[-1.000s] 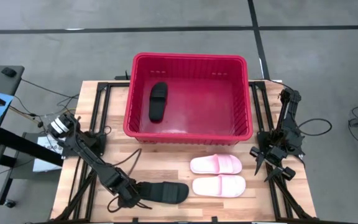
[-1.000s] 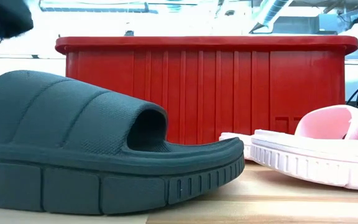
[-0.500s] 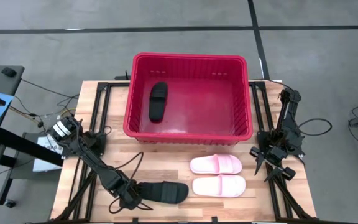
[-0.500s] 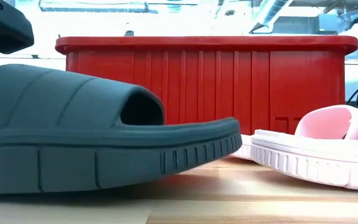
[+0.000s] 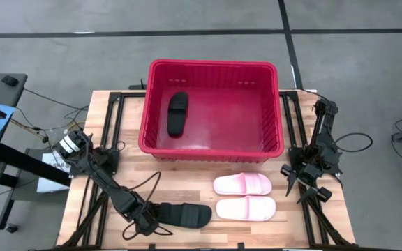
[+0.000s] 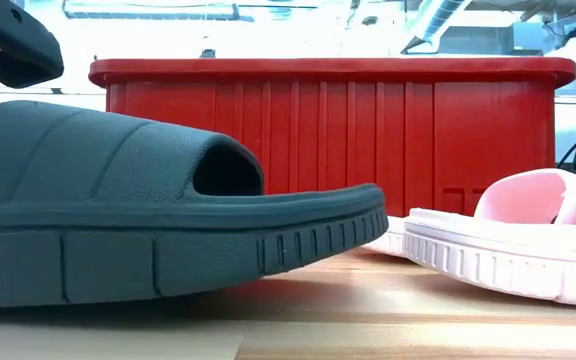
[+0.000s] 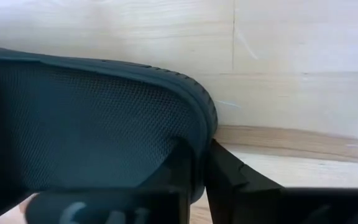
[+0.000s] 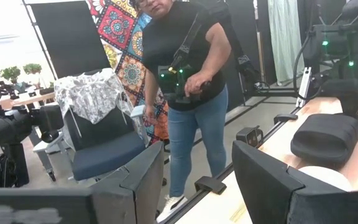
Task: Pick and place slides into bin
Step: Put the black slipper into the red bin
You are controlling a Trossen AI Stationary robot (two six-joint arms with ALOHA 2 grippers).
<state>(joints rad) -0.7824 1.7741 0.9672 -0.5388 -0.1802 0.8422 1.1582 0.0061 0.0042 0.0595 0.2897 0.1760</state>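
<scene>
Left wrist view, left fingers (image 7: 194, 180) closed (seemingly) on black slide (image 7: 92, 118) heel.

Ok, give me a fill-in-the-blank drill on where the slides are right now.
1. The red bin holds ___ black slide.
2. The left gripper is shut on the heel of the ___ slide at the table's front.
3. The two ___ slides lie side by side on the table.

Missing words: one; black; pink

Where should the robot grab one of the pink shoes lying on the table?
Probably the wide strap of the nearer pink shoe, coming down from above. It lies flat, sole down, and the strap arches up, leaving a gap beneath for one of the fingers.
</scene>
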